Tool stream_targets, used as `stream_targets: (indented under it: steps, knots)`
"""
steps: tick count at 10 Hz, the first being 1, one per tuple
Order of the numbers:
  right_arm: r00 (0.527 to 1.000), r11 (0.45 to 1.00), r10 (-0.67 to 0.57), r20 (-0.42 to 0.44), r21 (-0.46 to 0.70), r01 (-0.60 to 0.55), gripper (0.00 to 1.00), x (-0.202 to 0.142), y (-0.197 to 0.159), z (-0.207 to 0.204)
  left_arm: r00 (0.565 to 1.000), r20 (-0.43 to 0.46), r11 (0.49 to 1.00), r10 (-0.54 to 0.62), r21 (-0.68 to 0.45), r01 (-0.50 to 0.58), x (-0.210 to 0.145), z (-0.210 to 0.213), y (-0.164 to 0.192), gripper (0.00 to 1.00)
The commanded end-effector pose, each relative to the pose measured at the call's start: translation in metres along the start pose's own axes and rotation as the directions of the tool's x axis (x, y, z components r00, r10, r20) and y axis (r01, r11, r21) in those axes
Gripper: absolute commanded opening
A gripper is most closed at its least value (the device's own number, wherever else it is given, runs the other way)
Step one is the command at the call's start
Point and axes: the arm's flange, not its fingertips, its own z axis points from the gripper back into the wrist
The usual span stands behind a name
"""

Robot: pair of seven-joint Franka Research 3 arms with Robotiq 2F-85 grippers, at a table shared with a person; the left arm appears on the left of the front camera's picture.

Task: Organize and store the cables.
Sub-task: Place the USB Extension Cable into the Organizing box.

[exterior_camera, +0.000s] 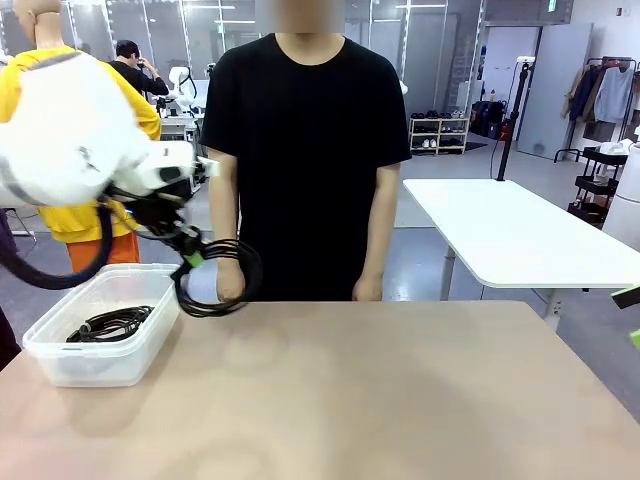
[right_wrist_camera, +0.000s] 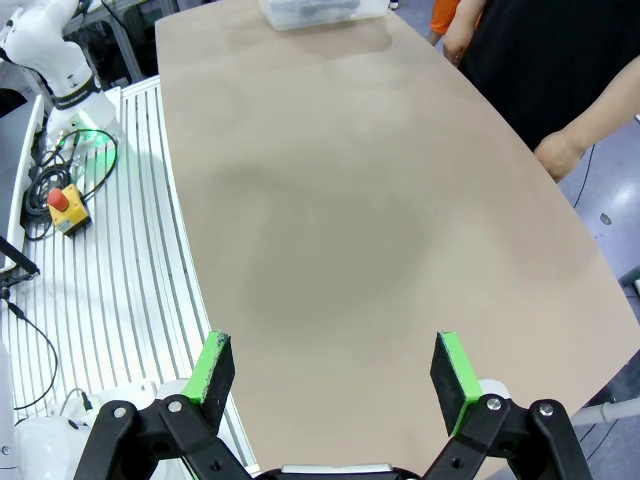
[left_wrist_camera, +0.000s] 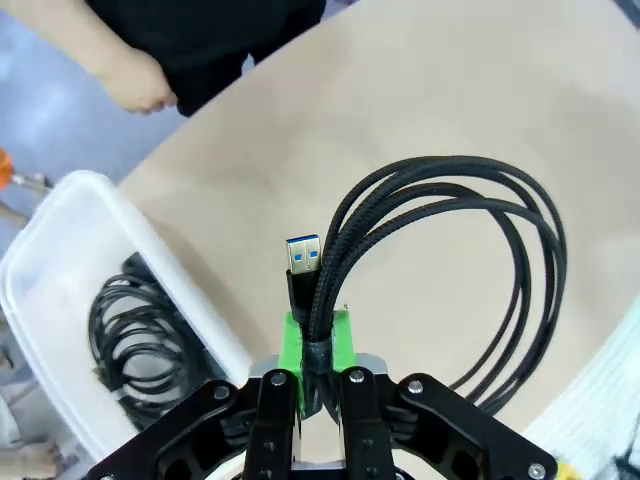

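My left gripper (exterior_camera: pixel 193 257) hangs above the table's far left, just right of the clear plastic bin (exterior_camera: pixel 60 352), and is shut on a coiled black cable (exterior_camera: pixel 222 280). In the left wrist view that cable (left_wrist_camera: pixel 520 260) dangles from the gripper (left_wrist_camera: pixel 318 350) as a round coil, its blue-and-silver USB plug (left_wrist_camera: pixel 303 256) sticking up beside the green pads. A second black cable (exterior_camera: pixel 112 324) lies coiled inside the bin (left_wrist_camera: pixel 175 280), also seen from the wrist (left_wrist_camera: pixel 130 335). My right gripper (right_wrist_camera: pixel 335 375) is open over bare tabletop, holding nothing.
A person in a black shirt (exterior_camera: pixel 305 150) stands at the far edge, hands (exterior_camera: pixel 231 284) hanging near the table rim. A white table (exterior_camera: pixel 520 235) stands behind at right. In the right wrist view, a slatted white surface (right_wrist_camera: pixel 110 300) with an emergency stop button (right_wrist_camera: pixel 60 203) borders the table.
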Motion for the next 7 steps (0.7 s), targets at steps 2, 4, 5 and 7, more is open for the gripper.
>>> stream_targets:
  steps: [2,4,5,7]
  knots:
    - [1.0,1.0,-0.012,-0.015,-0.006,0.012,1.0,0.0,0.001,-0.002,0.998,0.043,0.998,-0.055,-0.039,0.057,-0.061,0.032,0.059,0.13]
    - [1.0,1.0,-0.012,-0.015,-0.006,0.012,1.0,0.0,0.001,-0.002,0.997,0.077,0.998,0.0,0.059,-0.005,-0.101,0.029,0.11,0.13]
    - [1.0,1.0,-0.012,-0.015,-0.006,0.012,1.0,0.0,0.001,-0.002,0.993,0.097,0.996,0.064,0.063,-0.07,-0.11,0.024,0.132,0.13]
    - [1.0,1.0,-0.012,-0.015,-0.006,0.012,1.0,0.0,0.001,-0.002,0.98,0.113,0.977,0.162,0.121,-0.175,-0.114,0.009,0.168,0.13]
